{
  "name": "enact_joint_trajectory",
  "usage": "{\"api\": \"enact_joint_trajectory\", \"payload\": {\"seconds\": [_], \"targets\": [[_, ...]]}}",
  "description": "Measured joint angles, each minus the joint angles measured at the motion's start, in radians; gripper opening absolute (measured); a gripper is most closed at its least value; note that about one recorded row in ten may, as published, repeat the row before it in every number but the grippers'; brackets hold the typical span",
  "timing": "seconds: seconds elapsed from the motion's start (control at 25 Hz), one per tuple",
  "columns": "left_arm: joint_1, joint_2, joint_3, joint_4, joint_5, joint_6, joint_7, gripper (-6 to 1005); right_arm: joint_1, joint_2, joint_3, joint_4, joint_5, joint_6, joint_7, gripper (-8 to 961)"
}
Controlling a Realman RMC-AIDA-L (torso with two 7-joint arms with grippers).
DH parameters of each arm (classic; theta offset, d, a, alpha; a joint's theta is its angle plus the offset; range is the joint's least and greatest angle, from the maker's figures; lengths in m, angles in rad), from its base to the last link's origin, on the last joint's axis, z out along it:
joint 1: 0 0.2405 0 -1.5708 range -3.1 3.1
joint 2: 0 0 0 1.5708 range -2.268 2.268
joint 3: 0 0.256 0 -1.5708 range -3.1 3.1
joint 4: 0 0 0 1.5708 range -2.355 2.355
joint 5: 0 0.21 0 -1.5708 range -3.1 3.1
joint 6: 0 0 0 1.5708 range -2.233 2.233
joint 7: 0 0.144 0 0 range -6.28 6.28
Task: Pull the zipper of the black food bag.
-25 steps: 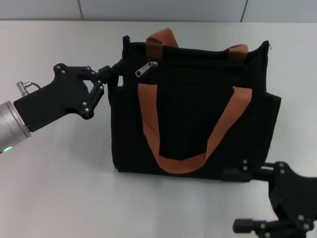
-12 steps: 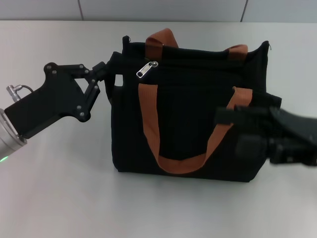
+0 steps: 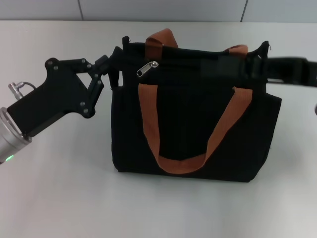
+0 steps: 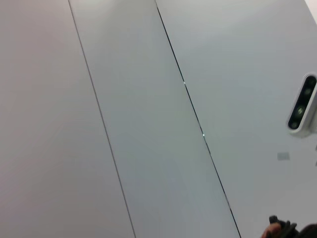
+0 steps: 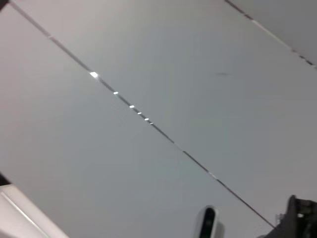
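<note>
The black food bag (image 3: pixel 190 124) stands upright in the middle of the table in the head view, one orange-brown handle hanging down its front. The zipper (image 3: pixel 147 69) is a small silver pull tab lying near the left end of the top zip line. My left gripper (image 3: pixel 113 63) reaches in from the left, its fingers drawn together on the bag's upper left corner, a short way left of the tab. My right gripper (image 3: pixel 223 67) is a dark blur stretched along the bag's top right edge, well right of the tab. Both wrist views show mostly wall panels.
The pale table (image 3: pixel 59 188) stretches around the bag on all sides. Grey wall panels (image 3: pixel 163 9) run behind the table's far edge. A white camera unit (image 4: pixel 302 106) hangs on the wall in the left wrist view.
My right arm has swung up from the front right of the table to the bag's top right edge. My left gripper stays at the upper left corner, shifted slightly upward.
</note>
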Motion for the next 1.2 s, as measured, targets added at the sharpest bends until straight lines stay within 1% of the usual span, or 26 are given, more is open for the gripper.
{"api": "enact_joint_trajectory", "payload": {"seconds": [0.2,0.44,0.68,0.92,1.2], "targets": [[-0.019,0.0,0.001,-0.013,-0.026,0.015,0.0,22,0.033,0.002,-0.015,-0.003,-0.007,0.089,0.066,820],[-0.041,-0.001,0.005,-0.018,-0.033,0.022,0.0,24,0.064,0.002,-0.102,-0.006,-0.009,0.189,0.132,818],[-0.047,-0.003,0.008,-0.019,-0.034,0.033,0.001,27,0.093,0.002,-0.18,-0.009,-0.009,0.287,0.206,817],[-0.05,-0.003,0.008,-0.026,-0.033,0.048,0.006,30,0.119,-0.003,-0.22,-0.028,-0.026,0.337,0.287,816],[-0.064,-0.003,0.008,-0.069,-0.033,0.051,0.063,33,0.157,-0.012,-0.224,-0.034,-0.087,0.358,0.35,817]]}}
